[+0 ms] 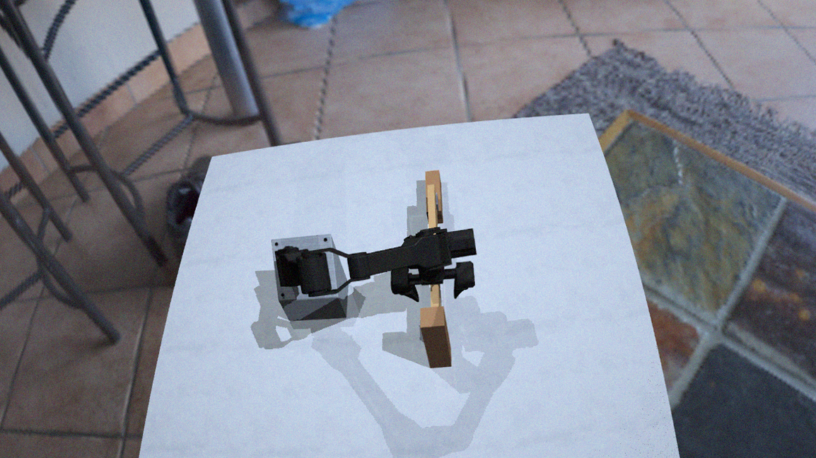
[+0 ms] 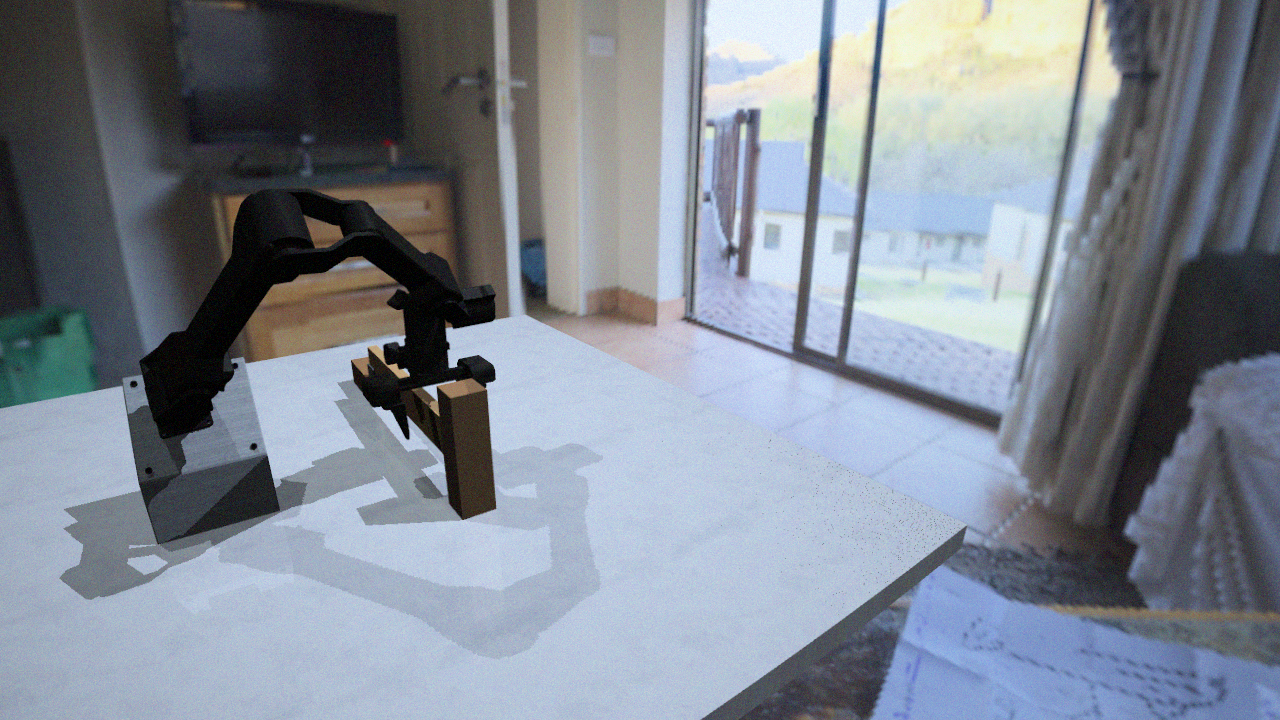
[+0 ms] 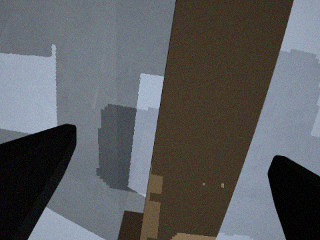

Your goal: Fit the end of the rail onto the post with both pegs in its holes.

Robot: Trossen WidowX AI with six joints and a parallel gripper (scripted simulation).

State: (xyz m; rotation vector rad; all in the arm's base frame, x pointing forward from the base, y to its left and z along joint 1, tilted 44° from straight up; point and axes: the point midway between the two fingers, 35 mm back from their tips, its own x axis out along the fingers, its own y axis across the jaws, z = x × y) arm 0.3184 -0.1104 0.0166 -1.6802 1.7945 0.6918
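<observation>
The long wooden rail (image 1: pixel 431 203) (image 2: pixel 430 426) (image 3: pixel 220 83) runs from the footboard block (image 1: pixel 434 176) (image 2: pixel 359 368) to the upright post (image 1: pixel 437 347) (image 2: pixel 472 452). It looks roughly level and raised off the table, with its far end at the bracket. Its near end meets the post with no gap that I can make out; the pegs and holes are hidden. My gripper (image 1: pixel 438 298) (image 2: pixel 438 416) (image 3: pixel 175 150) is open and astride the rail near the post. One finger stands on each side, clear of the wood in the wrist view.
The arm's grey metal base block (image 1: pixel 314 307) (image 2: pixel 214 497) stands to the left of the rail in the top and exterior views. The arm arches over from it. Shadows of arm, rail and post fall across the white table (image 1: pixel 536 409) (image 2: pixel 716 537).
</observation>
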